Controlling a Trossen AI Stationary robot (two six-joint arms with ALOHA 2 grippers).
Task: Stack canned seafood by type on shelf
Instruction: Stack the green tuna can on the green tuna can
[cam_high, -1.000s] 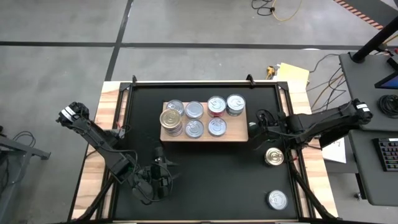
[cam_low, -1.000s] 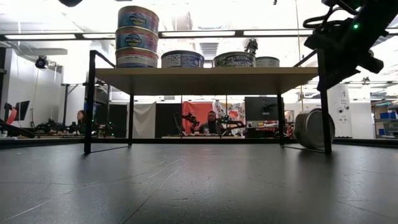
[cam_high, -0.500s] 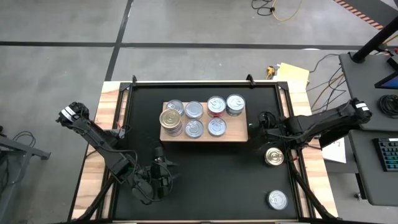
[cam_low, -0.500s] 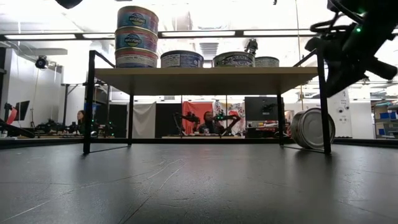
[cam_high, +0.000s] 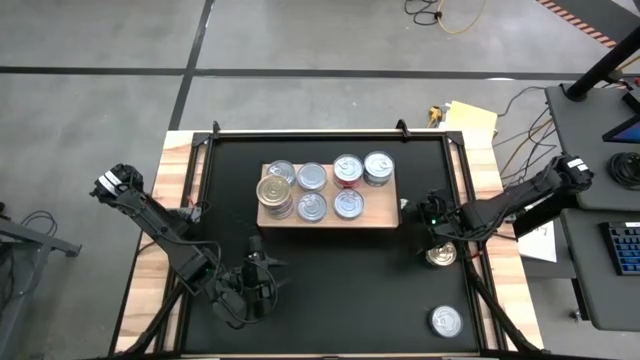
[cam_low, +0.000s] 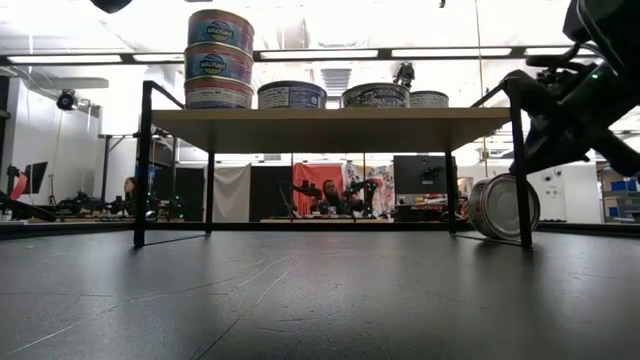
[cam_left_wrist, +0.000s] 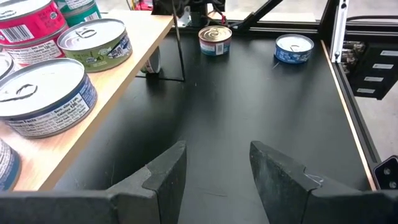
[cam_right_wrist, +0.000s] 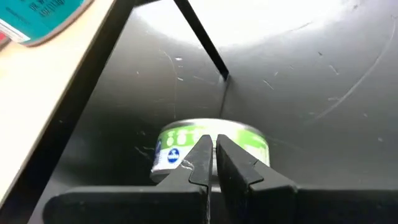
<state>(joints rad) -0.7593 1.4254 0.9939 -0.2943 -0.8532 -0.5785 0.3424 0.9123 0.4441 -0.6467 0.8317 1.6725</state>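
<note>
The light-wood shelf (cam_high: 385, 215) stands mid-table on thin black legs and carries several tins of canned seafood (cam_high: 313, 177); three of them are stacked at its left end (cam_low: 220, 58). A green-labelled tin (cam_right_wrist: 177, 142) stands on its edge on the mat by the shelf's right near leg (cam_low: 503, 207). My right gripper (cam_right_wrist: 210, 155) is shut and slants down just in front of this tin (cam_high: 420, 214). My left gripper (cam_left_wrist: 214, 168) hovers open over the mat, near-left of the shelf (cam_high: 255, 260), with nothing between its fingers. My right gripper's shut fingertips (cam_right_wrist: 200, 163) stand before the green wall (cam_right_wrist: 252, 146) of the tin on its edge. They come slanting down from the table's right. I cannot tell whether they touch it.
A gold-lidded tin (cam_high: 441, 255) sits upright on the mat under my right arm. A silver-lidded one (cam_high: 446, 321) sits near the right front corner. The shelf's black leg (cam_right_wrist: 205, 43) rises close to my right gripper. People sit in the room beyond the table (cam_low: 340, 195).
My right gripper has sunk toward the mat and drifted toward the near edge, rolling about its own axis, and now hangs lower beside the shelf's right end, still shut.
</note>
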